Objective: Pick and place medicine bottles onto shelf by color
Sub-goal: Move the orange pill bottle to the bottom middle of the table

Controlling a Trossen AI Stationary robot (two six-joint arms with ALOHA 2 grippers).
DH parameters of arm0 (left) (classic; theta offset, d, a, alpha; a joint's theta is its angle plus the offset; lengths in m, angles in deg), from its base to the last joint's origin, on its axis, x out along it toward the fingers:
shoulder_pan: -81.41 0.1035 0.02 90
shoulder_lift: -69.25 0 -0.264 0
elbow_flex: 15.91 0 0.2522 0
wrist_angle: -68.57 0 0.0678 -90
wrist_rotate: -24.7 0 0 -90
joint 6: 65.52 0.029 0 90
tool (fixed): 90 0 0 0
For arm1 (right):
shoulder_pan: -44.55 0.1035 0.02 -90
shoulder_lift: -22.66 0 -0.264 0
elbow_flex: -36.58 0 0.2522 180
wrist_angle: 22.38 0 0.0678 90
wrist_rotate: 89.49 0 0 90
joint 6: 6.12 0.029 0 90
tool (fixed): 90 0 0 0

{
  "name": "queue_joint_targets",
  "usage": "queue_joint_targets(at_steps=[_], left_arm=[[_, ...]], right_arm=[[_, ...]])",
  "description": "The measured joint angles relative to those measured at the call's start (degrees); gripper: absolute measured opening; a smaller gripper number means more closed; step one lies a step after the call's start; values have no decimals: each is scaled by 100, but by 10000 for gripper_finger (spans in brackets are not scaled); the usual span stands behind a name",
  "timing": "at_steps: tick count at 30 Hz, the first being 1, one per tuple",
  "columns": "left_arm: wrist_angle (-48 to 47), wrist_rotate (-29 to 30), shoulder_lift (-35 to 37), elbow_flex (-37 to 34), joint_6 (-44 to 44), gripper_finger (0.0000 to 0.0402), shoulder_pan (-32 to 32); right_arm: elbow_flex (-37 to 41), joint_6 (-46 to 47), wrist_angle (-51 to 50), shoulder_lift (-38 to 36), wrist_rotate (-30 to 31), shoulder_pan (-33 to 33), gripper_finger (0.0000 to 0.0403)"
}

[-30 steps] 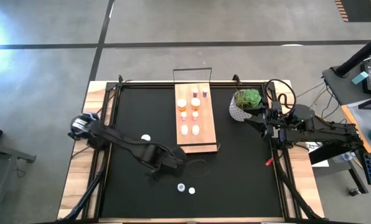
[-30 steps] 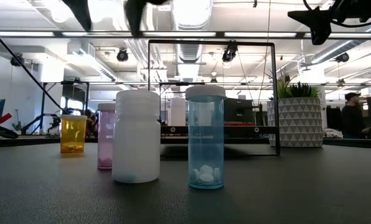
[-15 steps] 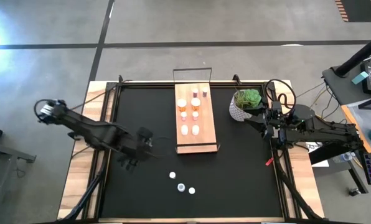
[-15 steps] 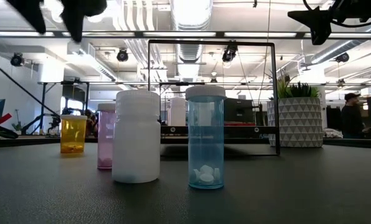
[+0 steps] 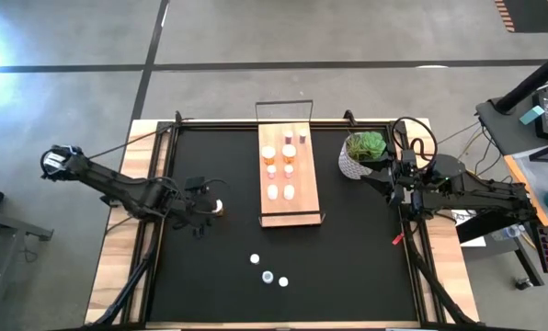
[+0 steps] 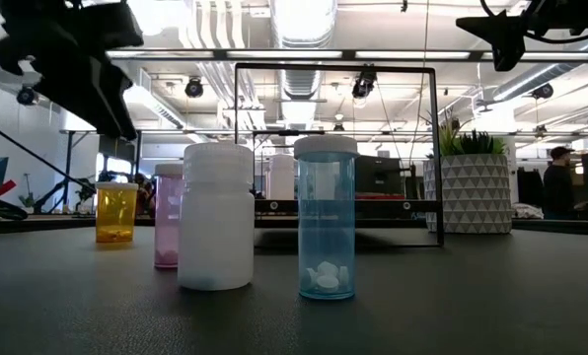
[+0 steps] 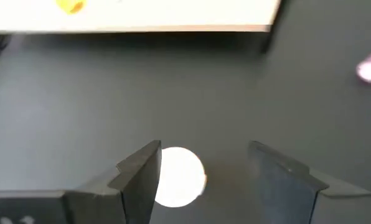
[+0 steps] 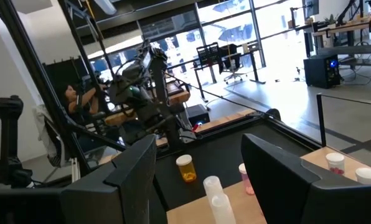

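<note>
An orange bottle with a white cap [image 5: 218, 208] stands upright on the black mat's left half; its cap also shows in the left wrist view [image 7: 179, 176]. My left gripper [image 5: 210, 204] hovers open above it, one finger on either side of the cap [image 7: 204, 180], and touches nothing. A pink bottle [image 6: 168, 229], a white bottle [image 6: 216, 217] and a blue bottle [image 6: 326, 219] stand near the mat's front. The light-wood shelf [image 5: 303, 188] holds several bottles. My right gripper [image 5: 381, 175] waits open at the right, by the plant.
A green plant in a white pot [image 5: 362, 152] stands right of the shelf. The shelf's dark wire frame [image 6: 335, 67] rises at its ends. The three front bottles [image 5: 268, 276] cluster near the mat's near edge. A person [image 8: 70, 99] shows beyond the table.
My left gripper has swung from the near middle of the mat toward the table's left and far side, then come down over the orange bottle. The bottles have stayed where they stood.
</note>
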Motion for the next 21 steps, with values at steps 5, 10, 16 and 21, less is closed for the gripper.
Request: queue_joint_targets(at_steps=[5,10,16,21], left_arm=[[48,285,4,-170,-664,222,95],[72,315,102,-457,-1514,222,137],[95,746,104,-567,-2188,234,143],[402,1061,104,-790,-2367,282,143]], right_arm=[[0,0,0,0,1,1,226],[0,0,1,0,0,0,226],[0,0,0,0,0,0,226],[0,0,0,0,0,2,226]])
